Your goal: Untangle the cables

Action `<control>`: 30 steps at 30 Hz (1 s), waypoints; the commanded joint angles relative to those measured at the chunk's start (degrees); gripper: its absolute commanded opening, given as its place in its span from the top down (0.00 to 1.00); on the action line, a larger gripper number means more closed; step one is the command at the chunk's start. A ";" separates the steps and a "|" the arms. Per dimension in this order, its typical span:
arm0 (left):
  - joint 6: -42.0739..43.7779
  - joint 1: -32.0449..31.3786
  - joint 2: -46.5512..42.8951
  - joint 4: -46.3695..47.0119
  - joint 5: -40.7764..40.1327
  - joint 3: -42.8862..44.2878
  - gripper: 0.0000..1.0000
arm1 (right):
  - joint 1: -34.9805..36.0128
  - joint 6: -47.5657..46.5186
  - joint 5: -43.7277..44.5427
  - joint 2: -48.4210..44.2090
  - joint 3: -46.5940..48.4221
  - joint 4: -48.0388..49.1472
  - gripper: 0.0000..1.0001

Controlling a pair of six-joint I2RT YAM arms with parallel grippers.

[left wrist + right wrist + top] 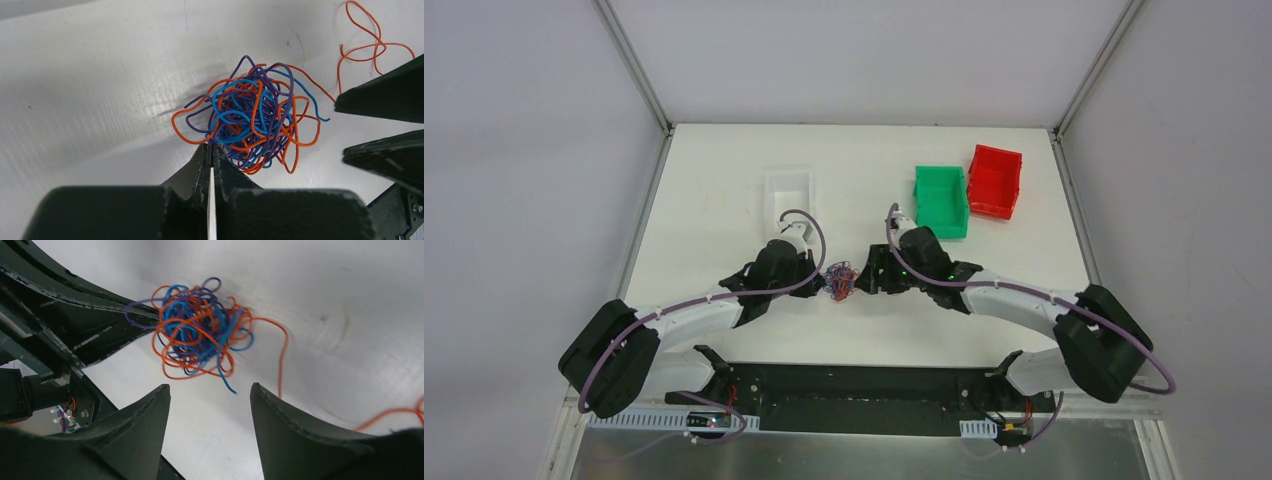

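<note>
My left gripper (822,283) (212,146) lies low on the white table top (714,190), its black fingers clenched tight together on strands at the near edge of the cables (840,282) (250,120) (197,332). Beyond that arm, toward the far edge, stands a translucent white rectangular bin (787,186).

The cables are a small curly ball of thin orange, blue and purple wire, resting on the table between my two grippers. One loose orange strand (369,42) (284,357) trails out of the ball on its right side and loops away across the table.

My right gripper (865,276) (341,126) (210,390) sits just beside the ball, fingers spread wide and grasping nothing. The trailing orange strand runs close by one finger.

Farther right and back stands a green plastic bin (941,200), with a red plastic bin (994,182) close beside it.
</note>
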 commanded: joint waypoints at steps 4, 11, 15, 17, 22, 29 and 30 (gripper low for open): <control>0.07 -0.11 0.12 1.61 -0.39 0.10 1.00 | 5.44 -3.05 5.94 12.53 11.36 0.82 0.38; -0.04 -0.11 1.32 0.71 -0.37 0.99 1.00 | 7.23 0.86 11.38 20.34 15.91 -0.43 0.44; -0.17 -0.10 1.74 0.51 -0.60 1.24 1.00 | 8.20 1.56 16.55 22.81 19.04 -5.15 0.59; -0.36 -0.11 1.74 0.22 -0.96 1.32 1.00 | 8.25 2.72 21.44 22.07 19.04 -8.26 0.63; -0.61 -0.10 1.24 -0.15 -1.97 1.03 1.00 | 7.70 5.32 36.40 16.14 15.96 -17.14 0.48; -0.74 -0.11 1.13 -0.01 -2.04 0.94 1.00 | 1.41 7.00 38.12 10.56 14.26 -28.19 0.49; -0.74 -0.11 1.12 -0.01 -2.01 0.93 1.00 | 0.93 6.92 39.03 10.28 14.25 -29.50 0.49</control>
